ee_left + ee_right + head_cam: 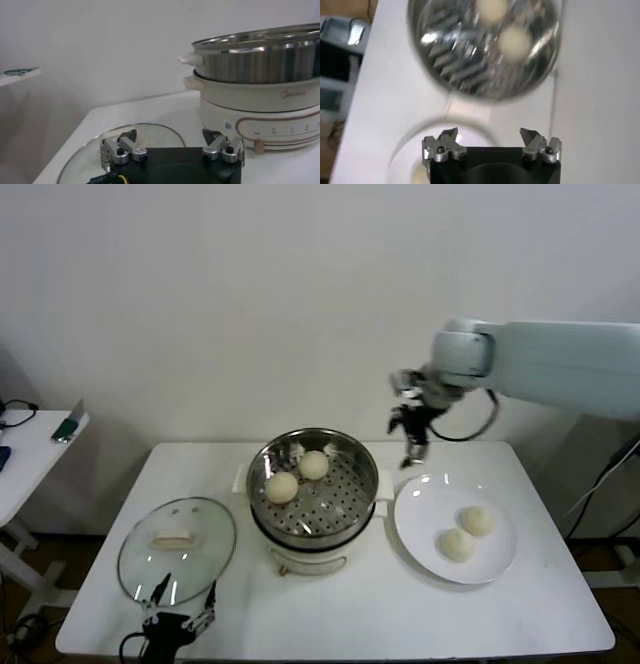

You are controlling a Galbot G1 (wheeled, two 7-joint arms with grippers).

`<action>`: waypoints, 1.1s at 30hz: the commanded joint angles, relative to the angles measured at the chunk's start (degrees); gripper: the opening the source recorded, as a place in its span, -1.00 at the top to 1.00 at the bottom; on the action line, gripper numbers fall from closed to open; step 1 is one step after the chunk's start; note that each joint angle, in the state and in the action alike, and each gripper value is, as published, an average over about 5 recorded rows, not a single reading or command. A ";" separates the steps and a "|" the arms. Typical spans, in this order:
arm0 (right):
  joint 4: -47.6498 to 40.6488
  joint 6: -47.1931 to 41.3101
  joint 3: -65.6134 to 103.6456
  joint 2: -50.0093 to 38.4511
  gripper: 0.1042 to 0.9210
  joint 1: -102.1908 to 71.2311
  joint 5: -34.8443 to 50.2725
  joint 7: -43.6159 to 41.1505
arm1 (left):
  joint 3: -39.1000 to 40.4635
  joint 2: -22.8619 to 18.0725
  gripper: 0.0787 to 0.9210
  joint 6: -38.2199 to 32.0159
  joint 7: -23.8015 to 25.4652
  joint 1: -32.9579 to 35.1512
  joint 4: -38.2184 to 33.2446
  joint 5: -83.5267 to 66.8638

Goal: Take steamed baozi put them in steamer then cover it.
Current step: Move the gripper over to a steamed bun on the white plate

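White table (330,604) holds steamer (352,484) with two baozi (282,487); both grippers' jaws open, empty

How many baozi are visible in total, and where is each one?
4: two baozi lie in the steamer, two on the white plate. None seems hidden.

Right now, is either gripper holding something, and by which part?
Nothing is held. The right gripper is open in the air above the table; the left gripper is open beside the round glass lid.
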 commanded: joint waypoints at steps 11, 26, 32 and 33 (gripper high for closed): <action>0.55 -2.70 16.46 -16.11 -0.76 -30.99 -21.19 4.76 | -0.22 -0.61 -0.77 0.05 -0.09 0.60 -0.31 0.55; -6.88 -4.64 27.23 -11.57 -0.76 -43.05 -23.98 6.07 | -0.65 -0.60 -0.77 0.30 -0.15 0.68 0.37 0.80; -7.38 -5.18 28.70 -10.77 -0.76 -44.59 -22.77 6.55 | -0.59 -0.48 -0.77 0.41 -0.12 0.50 0.59 0.99; -7.43 -5.28 28.83 -10.58 -0.76 -44.67 -22.53 6.62 | -0.61 -0.44 -0.77 0.41 -0.13 0.50 0.64 1.00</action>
